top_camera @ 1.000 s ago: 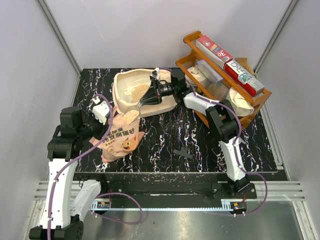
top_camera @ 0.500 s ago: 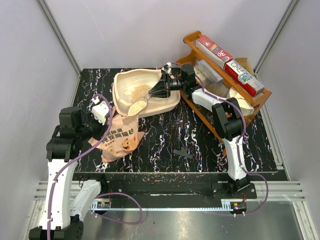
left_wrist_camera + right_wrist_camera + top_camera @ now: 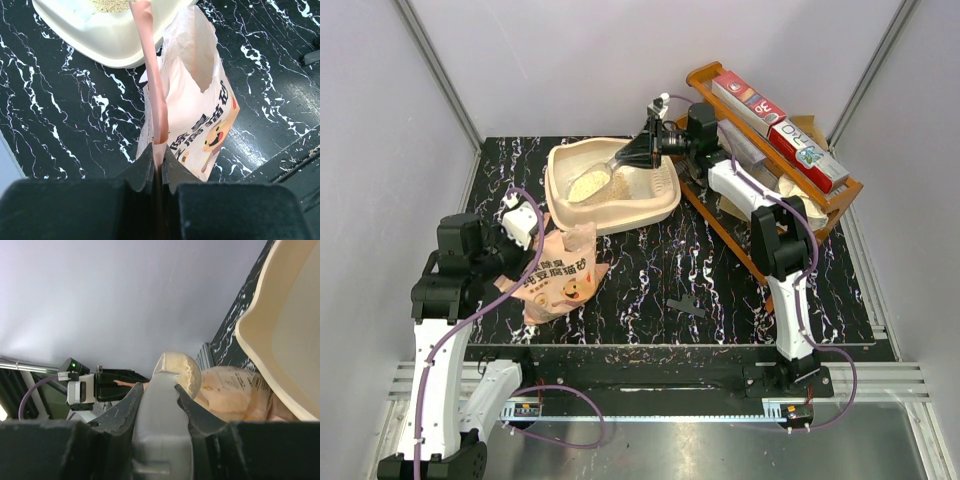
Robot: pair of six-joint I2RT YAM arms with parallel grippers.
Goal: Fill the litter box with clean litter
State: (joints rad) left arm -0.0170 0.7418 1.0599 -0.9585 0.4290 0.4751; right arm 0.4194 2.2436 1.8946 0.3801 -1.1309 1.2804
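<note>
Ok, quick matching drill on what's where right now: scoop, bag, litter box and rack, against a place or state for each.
1 scoop
2 bag
3 litter box
4 rack

A pinched at its top edge by the left gripper
B at the far right, holding boxes
C in the right gripper, over the litter box
D has some litter in it

Pairs: 1-C, 2-A, 3-D, 4-B

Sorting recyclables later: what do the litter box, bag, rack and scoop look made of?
The litter box: likely moulded plastic, cream, smooth with soft sheen. The bag: thin printed film or coated paper, creased; unclear which. The rack: apparently wood, orange-brown slats, slight sheen. The scoop: probably plastic, pale, matte, moulded handle.
</note>
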